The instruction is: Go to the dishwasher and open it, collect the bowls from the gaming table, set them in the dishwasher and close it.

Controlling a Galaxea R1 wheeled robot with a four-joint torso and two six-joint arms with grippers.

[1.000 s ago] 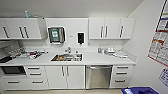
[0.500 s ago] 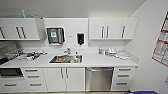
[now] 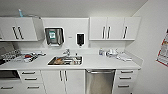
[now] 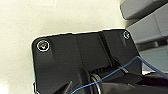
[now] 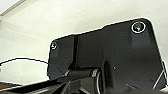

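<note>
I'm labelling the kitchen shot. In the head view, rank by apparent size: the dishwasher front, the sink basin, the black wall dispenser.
Largest to smallest:
1. dishwasher, though the picture's lower edge cuts it off
2. sink
3. black dispenser

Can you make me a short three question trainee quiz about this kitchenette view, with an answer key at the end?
1. True or false: the dishwasher door is shut.
2. Which sits directly left of the dishwasher under the counter?
A. an open drawer
B. white cabinet doors
C. a fridge
3. Fill in: the sink is set into the white ____.

Key:
1. True; its steel front stands flush under the countertop.
2. B
3. countertop
</note>
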